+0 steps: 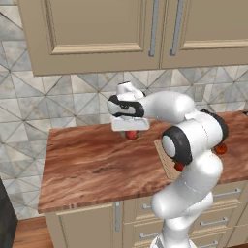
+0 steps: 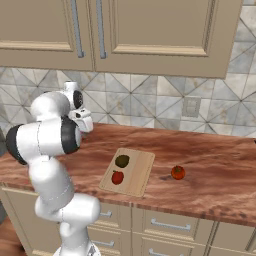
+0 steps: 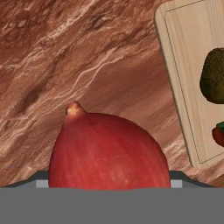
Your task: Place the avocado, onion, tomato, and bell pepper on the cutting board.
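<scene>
A red onion (image 3: 109, 151) with a pointed tip is seen directly at the pincer (image 1: 131, 130), low over the wooden counter (image 1: 92, 167); whether it is gripped cannot be told. Beyond and to one side, the avocado (image 2: 122, 160) and a red fruit (image 2: 117, 177) are shown resting on the cutting board (image 2: 140, 172), with another red fruit (image 2: 177, 173) lying on the counter farther off.

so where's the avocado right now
The avocado sits on the cutting board in the right base view, just behind the small red tomato and left of the other red one on the counter.
</scene>
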Motion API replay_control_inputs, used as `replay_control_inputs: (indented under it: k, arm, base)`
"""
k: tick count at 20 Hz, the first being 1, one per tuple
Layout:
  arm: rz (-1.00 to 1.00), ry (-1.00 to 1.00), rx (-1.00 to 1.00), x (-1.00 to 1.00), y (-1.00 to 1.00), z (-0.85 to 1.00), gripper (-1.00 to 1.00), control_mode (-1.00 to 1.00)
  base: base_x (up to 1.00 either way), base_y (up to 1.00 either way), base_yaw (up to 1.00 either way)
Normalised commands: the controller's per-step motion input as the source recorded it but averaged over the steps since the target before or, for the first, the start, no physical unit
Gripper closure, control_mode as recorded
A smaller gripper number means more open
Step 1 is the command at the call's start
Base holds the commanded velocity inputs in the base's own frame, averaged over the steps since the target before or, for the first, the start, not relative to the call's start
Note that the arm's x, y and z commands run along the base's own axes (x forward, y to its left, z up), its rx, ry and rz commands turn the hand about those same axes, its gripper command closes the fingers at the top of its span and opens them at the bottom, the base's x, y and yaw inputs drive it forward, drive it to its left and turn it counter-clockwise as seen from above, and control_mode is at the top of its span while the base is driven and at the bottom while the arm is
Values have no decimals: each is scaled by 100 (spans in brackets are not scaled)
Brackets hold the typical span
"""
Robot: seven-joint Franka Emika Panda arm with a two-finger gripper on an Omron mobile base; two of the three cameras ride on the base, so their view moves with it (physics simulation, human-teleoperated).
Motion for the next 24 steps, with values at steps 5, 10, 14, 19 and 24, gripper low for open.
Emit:
replay_control_inputs:
  k: [5, 10, 14, 19, 24]
  arm:
    - [-6, -1, 0, -100, -54, 72, 100, -100]
    - [-1, -5, 0, -100, -39, 76, 100, -100]
    - [0, -4, 0, -100, -34, 73, 100, -100]
    - [0, -5, 0, -100, -40, 73, 100, -100]
    - [0, -5, -3, -74, -46, 16, 100, -100]
  base:
    - [0, 0, 0]
    - [0, 0, 0]
    - [0, 0, 0]
    - [0, 0, 0]
    - [0, 0, 0]
